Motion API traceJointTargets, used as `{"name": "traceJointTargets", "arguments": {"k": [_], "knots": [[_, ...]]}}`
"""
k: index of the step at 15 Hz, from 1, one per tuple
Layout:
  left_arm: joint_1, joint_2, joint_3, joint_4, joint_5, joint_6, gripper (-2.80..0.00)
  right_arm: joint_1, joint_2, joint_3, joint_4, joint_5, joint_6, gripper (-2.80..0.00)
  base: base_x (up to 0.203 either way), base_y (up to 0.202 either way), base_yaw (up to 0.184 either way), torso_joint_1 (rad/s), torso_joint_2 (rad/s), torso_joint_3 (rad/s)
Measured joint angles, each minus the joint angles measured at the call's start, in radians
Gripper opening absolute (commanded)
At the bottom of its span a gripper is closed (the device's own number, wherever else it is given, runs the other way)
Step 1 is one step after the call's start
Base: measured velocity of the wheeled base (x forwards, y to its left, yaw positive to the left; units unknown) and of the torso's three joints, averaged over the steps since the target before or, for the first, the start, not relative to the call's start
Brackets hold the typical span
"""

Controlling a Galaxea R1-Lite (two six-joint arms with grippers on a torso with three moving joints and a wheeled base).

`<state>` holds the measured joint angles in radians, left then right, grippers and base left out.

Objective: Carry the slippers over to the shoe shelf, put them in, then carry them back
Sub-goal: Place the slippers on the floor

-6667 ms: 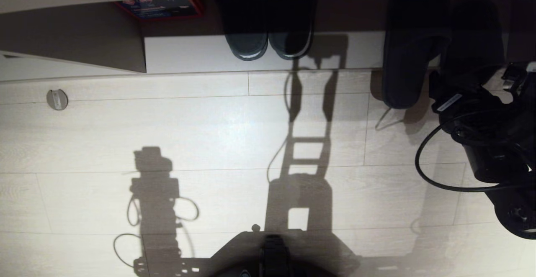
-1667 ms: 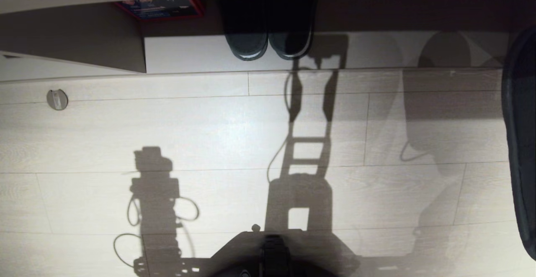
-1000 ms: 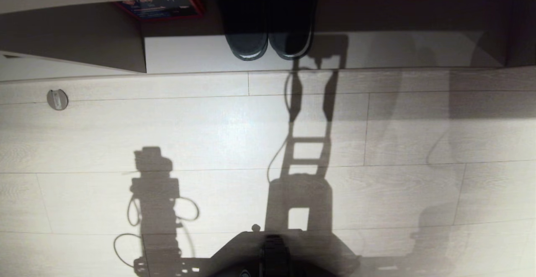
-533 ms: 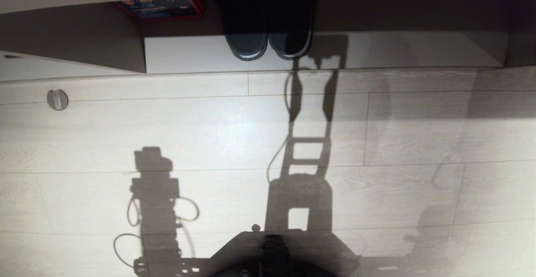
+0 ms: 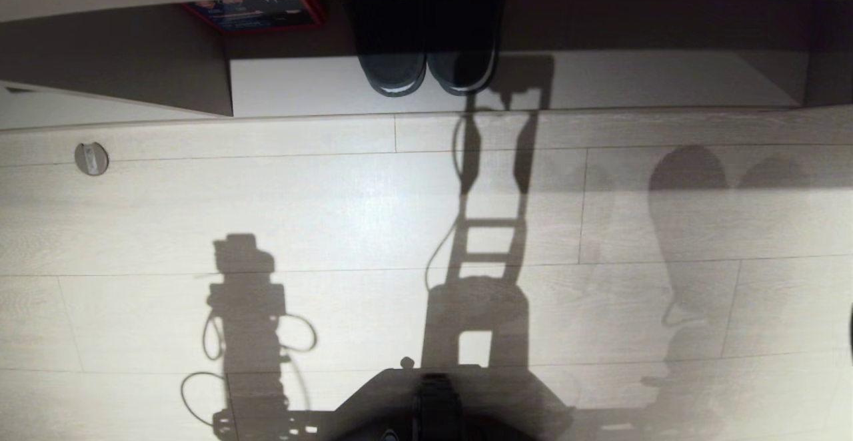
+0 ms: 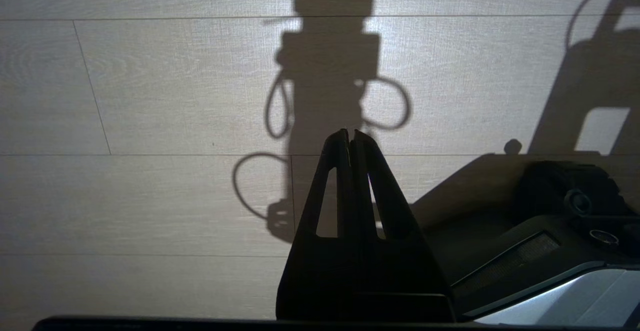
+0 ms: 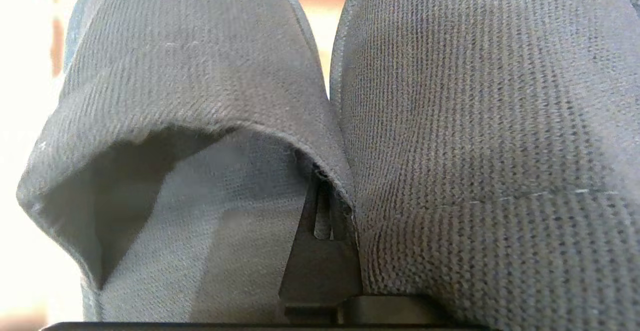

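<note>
Since a moment ago my right pincer (image 7: 322,221) has swung away from the shoe shelf (image 5: 600,81), pressed shut on the slippers (image 7: 320,96) where their soft, light, floppy tops meet, while my left pincer (image 6: 350,138) rests pressed together over the floor (image 5: 333,194).

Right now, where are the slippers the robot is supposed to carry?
The slippers fill the right wrist view, pinched side by side in the right gripper; the head view shows only their shadow on the floor, at right.
</note>
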<state>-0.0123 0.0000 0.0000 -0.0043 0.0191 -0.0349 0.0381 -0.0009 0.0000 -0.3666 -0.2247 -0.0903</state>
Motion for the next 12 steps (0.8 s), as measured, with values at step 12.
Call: {"name": "traceJointTargets", "arguments": {"k": [12], "knots": [[0.000, 0.000, 0.000, 0.000, 0.000, 0.000, -2.80, -0.044, -0.003, 0.000, 0.378, 0.242, 0.002, -2.80, 0.000, 0.000, 0.000, 0.000, 0.00, 0.000]]}}
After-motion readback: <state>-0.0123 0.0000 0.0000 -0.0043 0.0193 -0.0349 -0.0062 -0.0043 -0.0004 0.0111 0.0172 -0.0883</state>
